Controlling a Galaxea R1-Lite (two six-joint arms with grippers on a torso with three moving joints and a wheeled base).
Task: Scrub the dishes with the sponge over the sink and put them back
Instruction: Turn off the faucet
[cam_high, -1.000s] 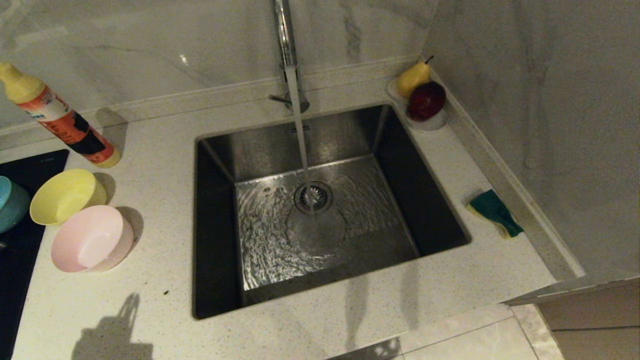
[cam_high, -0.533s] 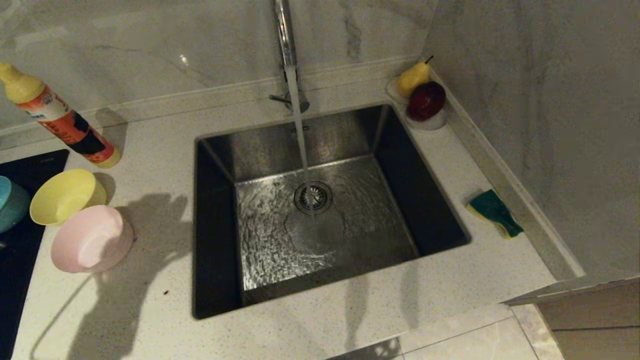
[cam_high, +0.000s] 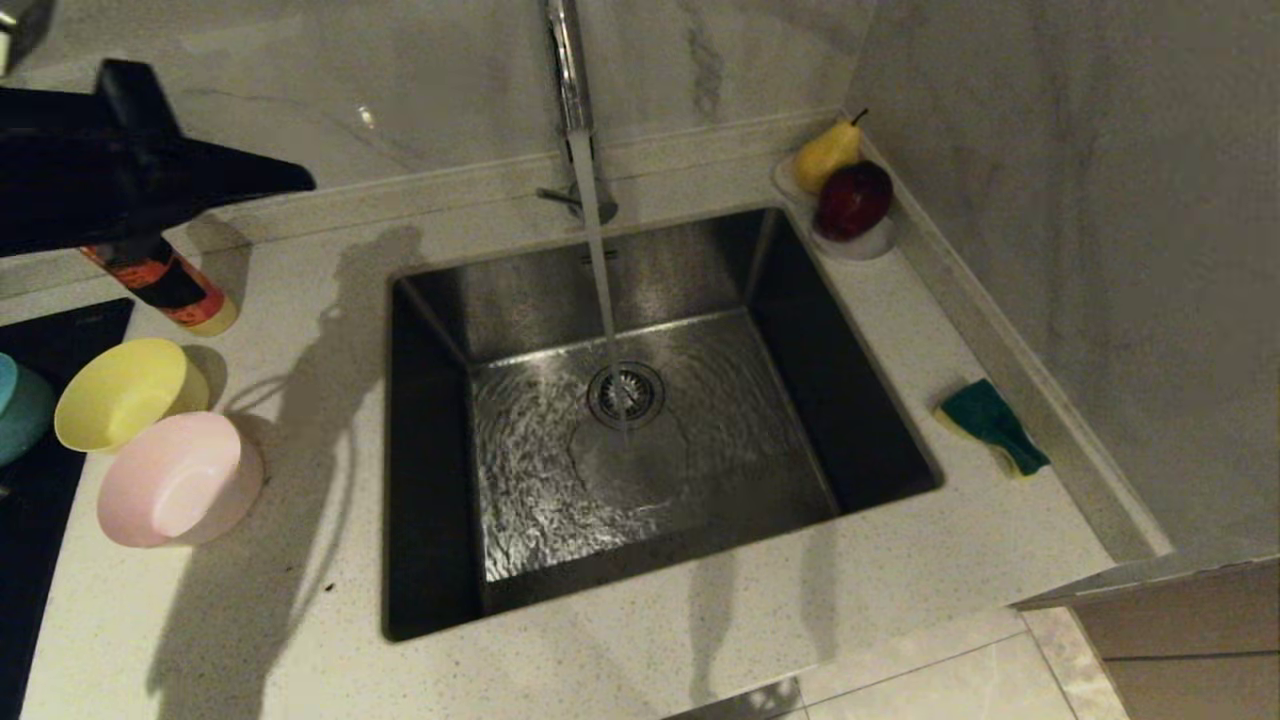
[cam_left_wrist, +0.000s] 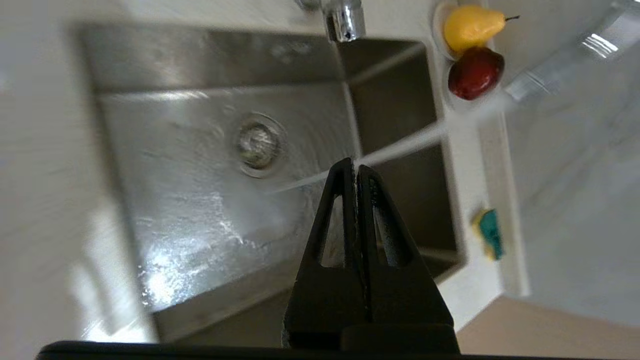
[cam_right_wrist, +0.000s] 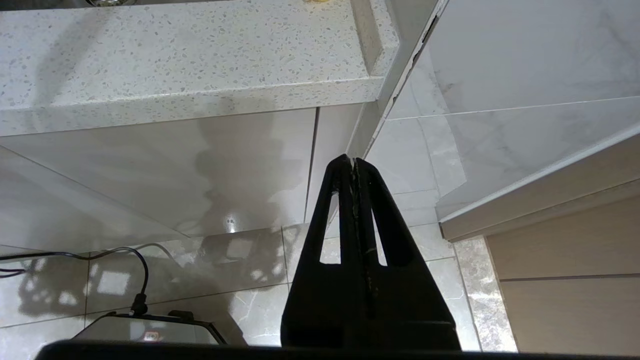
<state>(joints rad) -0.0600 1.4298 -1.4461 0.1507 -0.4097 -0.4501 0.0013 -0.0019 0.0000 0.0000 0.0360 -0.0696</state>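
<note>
The left hand (cam_high: 295, 180) hangs in the air above the tabletop (cam_high: 300, 420) left of the sink (cam_high: 430, 480), its tip pointing toward the tap (cam_high: 570, 90). Its fingers are pressed together with nothing between them; the left wrist view shows this, with the left hand (cam_left_wrist: 356, 167) high over the tabletop.

The three bowls sit on the side of the sink away from the sponge, below that hand and well apart from it. The pink bowl (cam_high: 180, 492) lies nearest the sink, standing upright. The yellow bowl (cam_high: 125, 392) is just behind it, touching it or nearly so. The blue bowl (cam_high: 18, 412) is farthest from the sink, cut by the frame edge, resting on a black panel (cam_high: 40, 520). A bottle (cam_high: 175, 290) stands behind the yellow bowl, partly hidden by the arm.

The sponge (cam_high: 993, 426) lies green face up on the tabletop across the sink from the bowls, far from the left hand. Water runs from the tap onto the drain (cam_high: 626, 394). A pear (cam_high: 828, 152) and an apple (cam_high: 853, 200) sit at the sink's far corner on the sponge's side.

The right hand (cam_right_wrist: 354, 162) is parked out past the tabletop edge, over the floor (cam_right_wrist: 250, 280), fingers together and empty.
</note>
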